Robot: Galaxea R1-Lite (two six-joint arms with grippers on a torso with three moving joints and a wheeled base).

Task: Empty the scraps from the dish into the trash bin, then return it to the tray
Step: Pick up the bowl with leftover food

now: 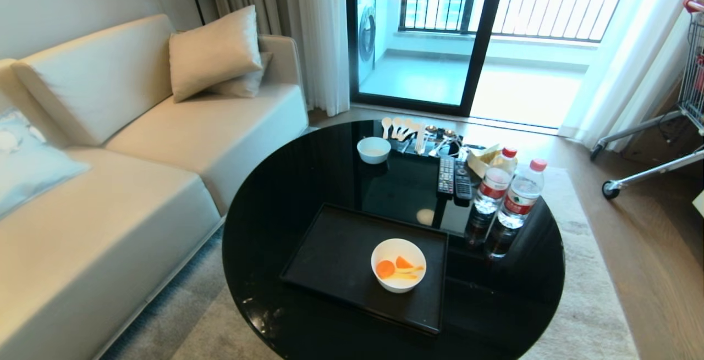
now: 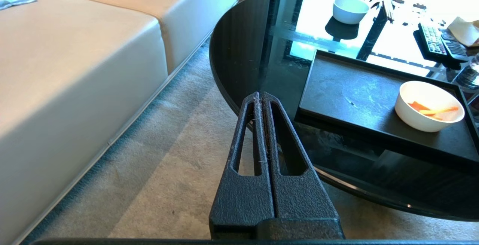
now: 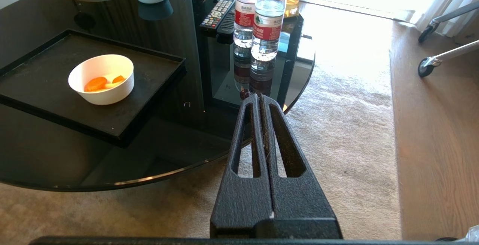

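The dish (image 1: pixel 399 265), a deep white bowl, stands on the right part of the black tray (image 1: pixel 330 261) on the round black glass table. Inside it lie the scraps (image 1: pixel 397 268): orange carrot slices and pale yellow strips. Both wrist views show the dish (image 2: pixel 429 106) (image 3: pixel 101 79) and the tray (image 2: pixel 348 99) (image 3: pixel 45 76) too. My left gripper (image 2: pixel 260 94) is shut and empty, hanging low at the table's near-left edge. My right gripper (image 3: pixel 259 97) is shut and empty at the near-right edge. Neither arm shows in the head view. Only an edge of the trash bin shows, at the bottom right corner of the right wrist view.
A smaller white bowl (image 1: pixel 373 149), spoons (image 1: pixel 404 129), two remotes (image 1: pixel 454 177) and two water bottles (image 1: pixel 509 200) stand on the far half of the table (image 1: pixel 264 211). A cream sofa (image 1: pixel 110 184) runs along the left. A wheeled cart (image 1: pixel 649 145) stands at the right on wood floor.
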